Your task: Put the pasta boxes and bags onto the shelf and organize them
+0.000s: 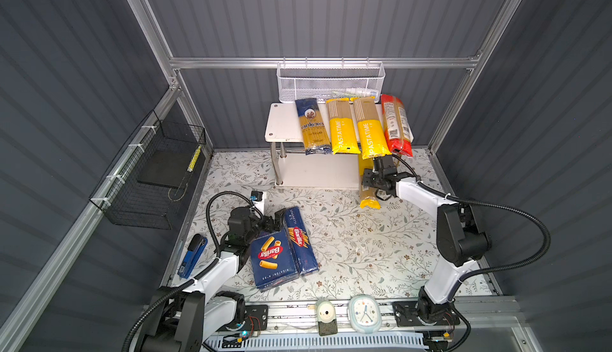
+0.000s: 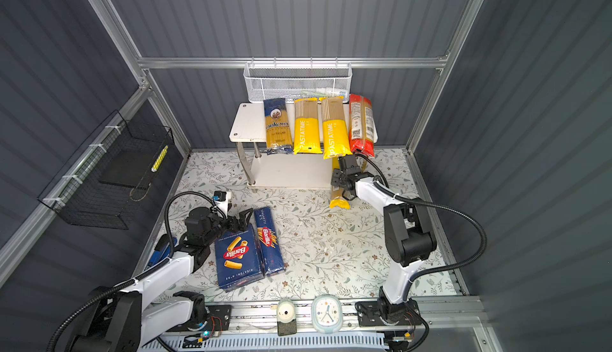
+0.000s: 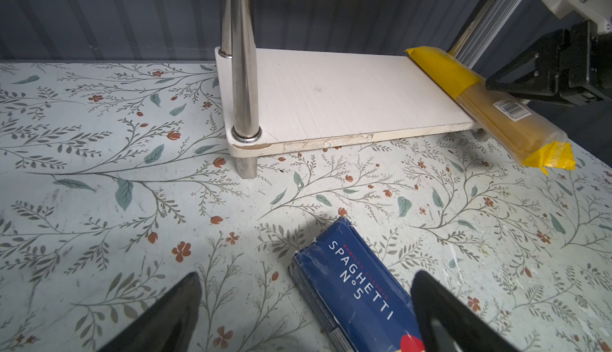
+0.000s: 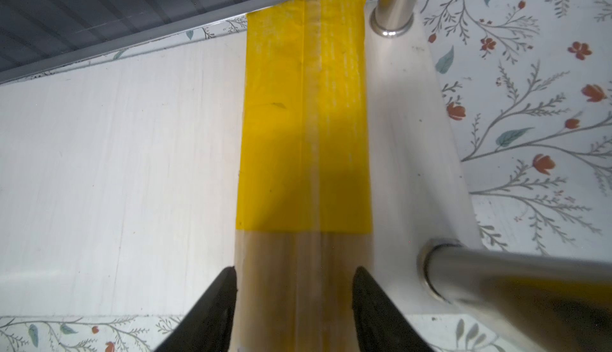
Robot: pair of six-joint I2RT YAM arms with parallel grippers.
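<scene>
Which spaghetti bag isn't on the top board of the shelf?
The yellow-and-clear barcode bag: it lies on the lower board of the shelf, poking out over the table, while the other four lie side by side on top.

Left arm (image 1: 217, 267) comes up off its base at the front, elbow tucked low, white forearm angling forward. The wrist is bent over, and the left gripper (image 1: 276, 222) sits low on the left side with its jaws spread wide; both black fingers (image 3: 185, 300) show far apart in the wrist view. Over to the right arm (image 1: 460, 234): it stands tall from its base, elbow high, and the forearm stretches forward and inward. Down low at the back, the right gripper (image 1: 367, 181) points away from the base. Its jaws are parted, fingers (image 4: 218, 300) level and apart.
</scene>
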